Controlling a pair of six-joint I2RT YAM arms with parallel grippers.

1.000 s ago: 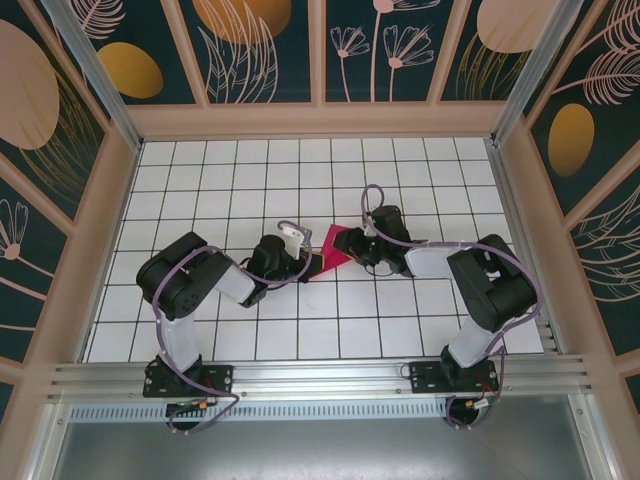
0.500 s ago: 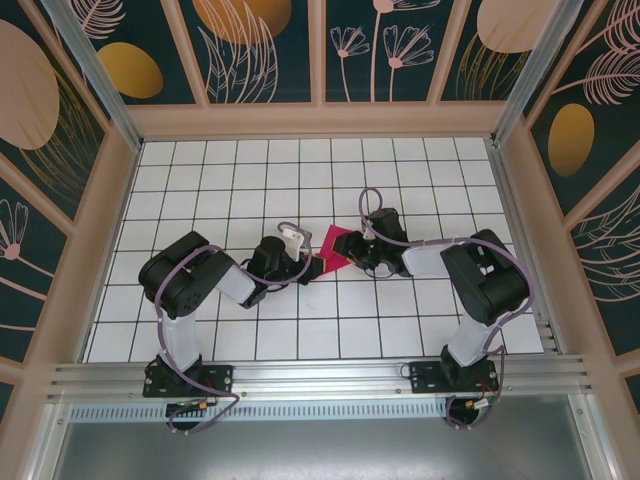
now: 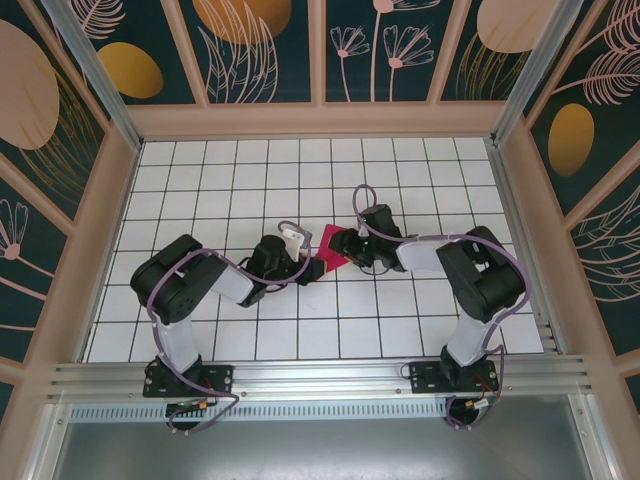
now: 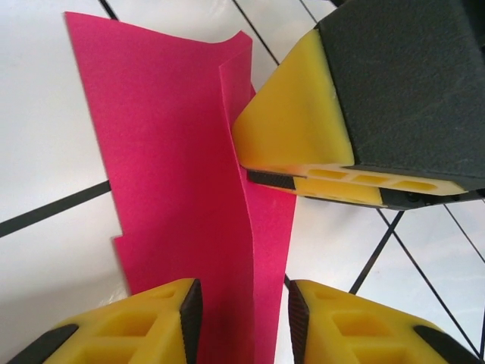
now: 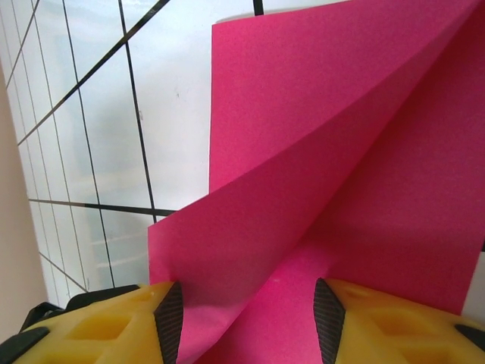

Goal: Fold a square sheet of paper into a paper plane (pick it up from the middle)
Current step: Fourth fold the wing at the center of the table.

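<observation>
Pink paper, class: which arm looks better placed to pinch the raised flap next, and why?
Probably the right. The right gripper is open, with the pink paper and its raised flap between its jaws, so closing should catch it. The left gripper, also open, straddles an edge of the sheet.

A white, black-gridded table (image 3: 200,180) spans the scene, with dark floral wall panels (image 3: 260,50) far and a metal rail (image 3: 320,375) near.

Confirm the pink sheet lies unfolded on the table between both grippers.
No: the pink sheet is folded, one layer lifting, as the right wrist view shows. It is on the table between the left gripper and right gripper.
</observation>
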